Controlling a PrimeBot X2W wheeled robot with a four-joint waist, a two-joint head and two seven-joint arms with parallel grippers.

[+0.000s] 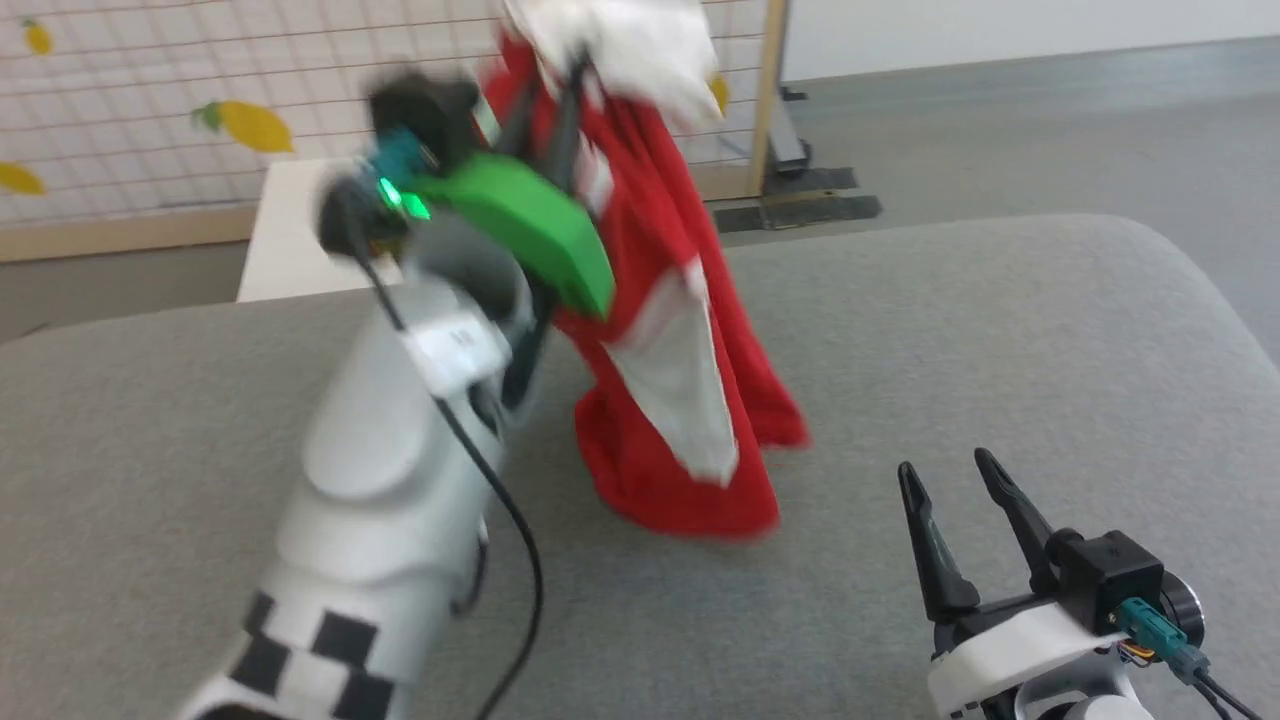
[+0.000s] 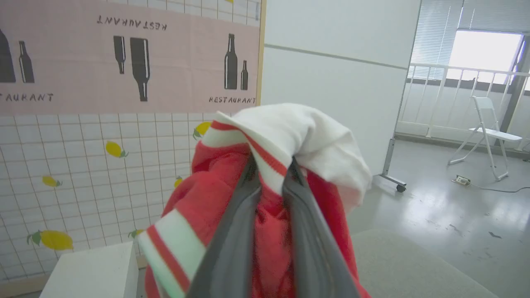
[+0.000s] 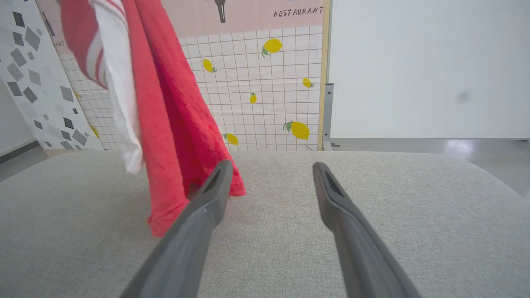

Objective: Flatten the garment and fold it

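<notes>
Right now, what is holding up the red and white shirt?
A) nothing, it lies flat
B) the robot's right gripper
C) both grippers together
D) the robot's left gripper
D: the left gripper is pinched shut on the garment, which hangs from it, while the right gripper is open and apart from the cloth.

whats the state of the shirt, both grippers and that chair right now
garment: bunched, hanging from the left gripper, lower end on the grey cushion
left gripper: raised, shut on the garment
right gripper: open, empty, low over the grey cushion
folding chair: unfolded, standing upright
</notes>
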